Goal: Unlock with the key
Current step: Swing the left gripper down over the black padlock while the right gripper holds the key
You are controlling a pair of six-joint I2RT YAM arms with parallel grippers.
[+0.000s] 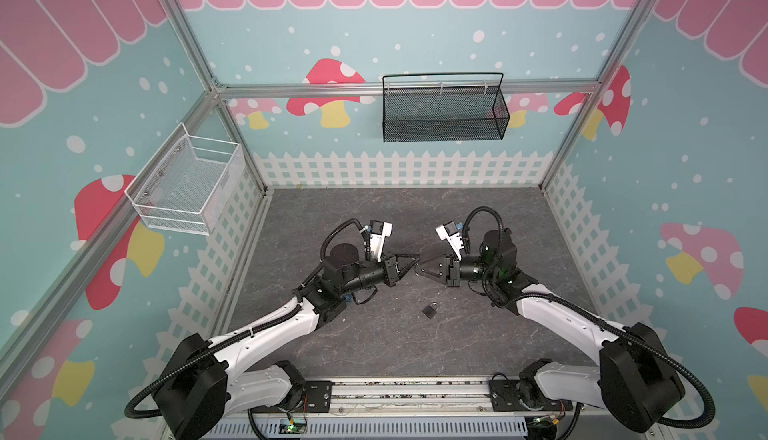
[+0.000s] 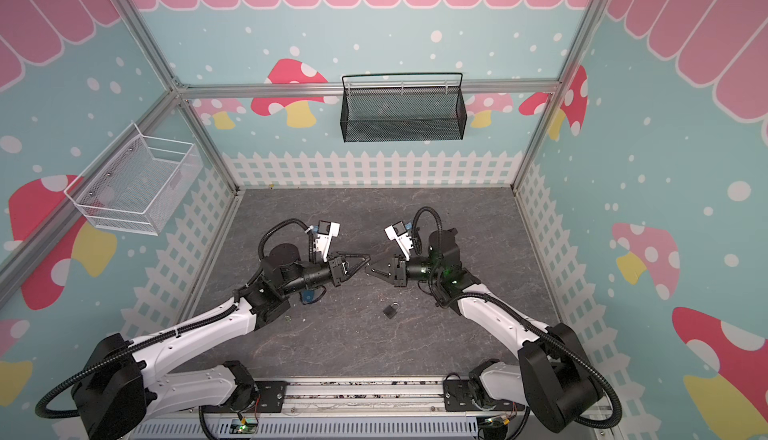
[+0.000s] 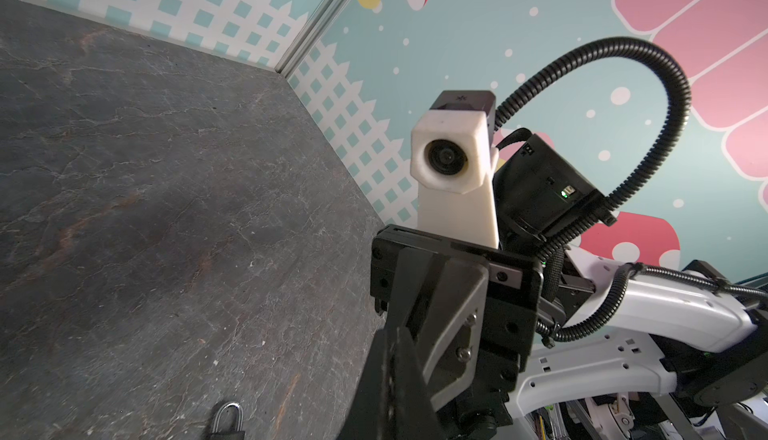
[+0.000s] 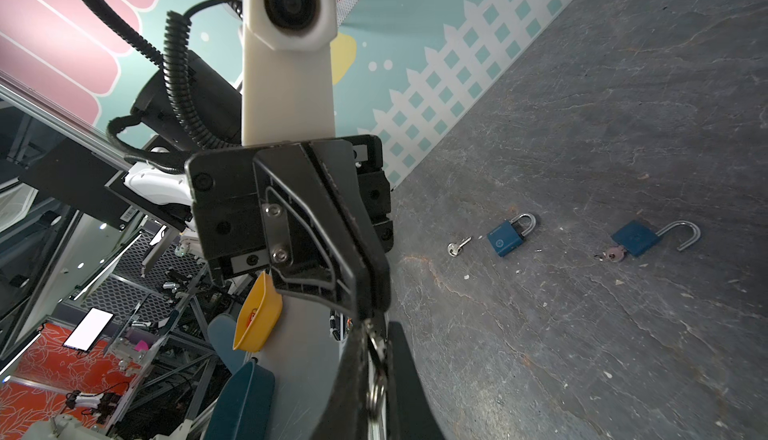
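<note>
Step in hand: key transfer in mid-air, ahead of insertion. The left gripper (image 1: 414, 261) and the right gripper (image 1: 420, 270) meet tip to tip above the middle of the desk (image 1: 374, 217). In the right wrist view the key (image 4: 376, 390), on its split ring, sits pinched in the right jaws, which are closed narrow on it. The left jaws are closed too and appear to grip the key's other end (contact partly hidden, so this is a judgement). A dark padlock (image 1: 430, 310), shackle pointing away from the robot's base, lies untouched on the desk near the grippers, on the side toward the robot's base. The right wrist view shows two more. A shut blue padlock (image 4: 507, 236) has a loose key (image 4: 457, 246) just beside it. An open blue padlock (image 4: 642, 237) has a second key (image 4: 611, 255) seemingly in its keyway. Judged target is the dark padlock, the only one with no key near it, though this is not certain. Nothing is unlocked by the held key yet. The next move calls for one arm to release cleanly so the key does not twist, leaving the blade protruding. The freed arm then steadies the padlock body, and the blade is aligned with the keyway before insertion and turning.
</note>
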